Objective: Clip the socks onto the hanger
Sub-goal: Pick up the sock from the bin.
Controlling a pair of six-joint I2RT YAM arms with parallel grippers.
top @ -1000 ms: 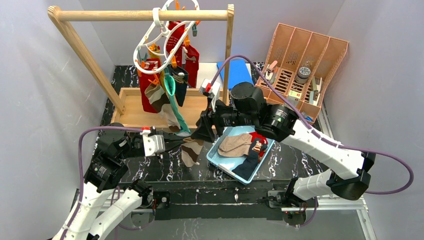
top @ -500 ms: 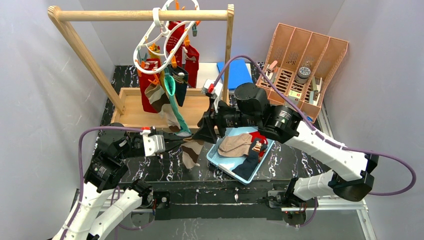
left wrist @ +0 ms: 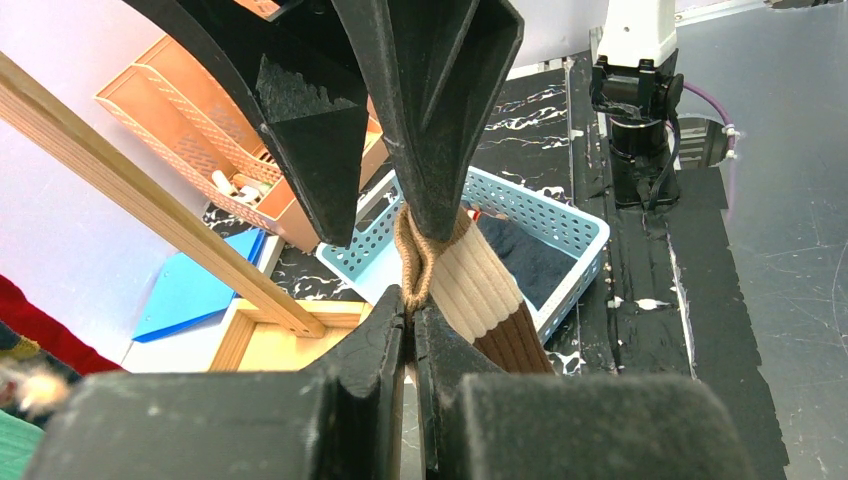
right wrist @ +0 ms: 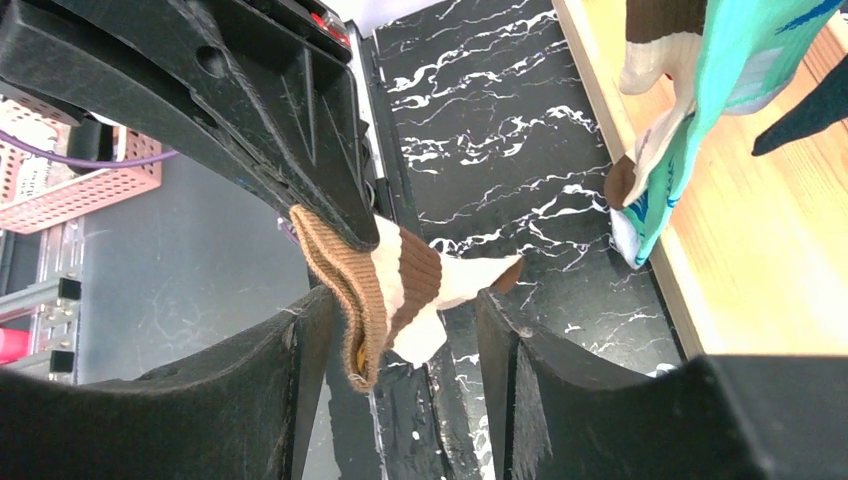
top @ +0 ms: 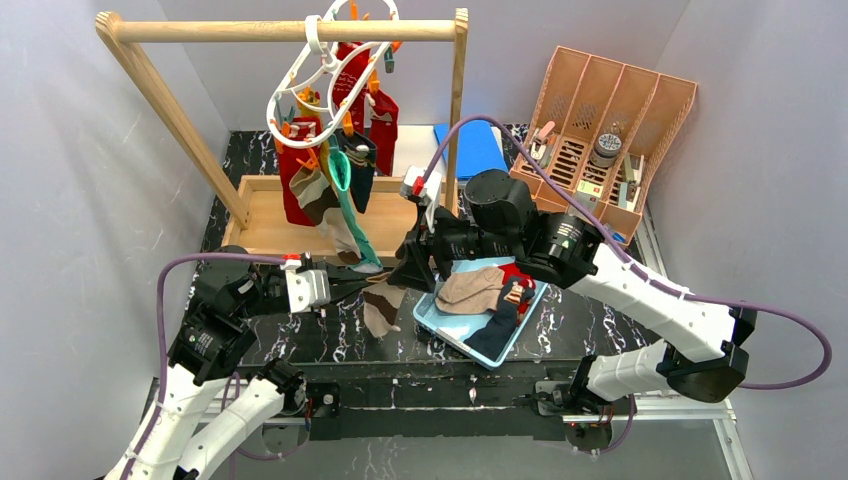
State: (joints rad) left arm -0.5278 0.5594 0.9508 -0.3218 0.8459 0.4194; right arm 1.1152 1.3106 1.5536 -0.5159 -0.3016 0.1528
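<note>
The left gripper (top: 355,287) was closed tightly on the cuff of a brown and beige striped sock (top: 382,303), and it had not moved since one second before; the sock hung down from it in the same way, above the black marble table (top: 300,345) and just left of the blue basket (top: 428,312). The right gripper (top: 410,268) was open, with its jaws apart. In the wrist views one finger stood on each side of the sock's cuff, and one of them looked to be touching the fabric, but it was not gripping it. Compared with the earlier frame, the right arm's wrist had shifted a little to the right and lower, and its purple cable (top: 520,140) made a slightly different arc, while the fingertips remained almost at the same place beside the sock. The hanger (top: 314,40) hung on the wooden rail (top: 290,31) as before, with several socks (top: 330,170) already clipped below it. More socks (top: 490,295) lay in the basket, unchanged.
</note>
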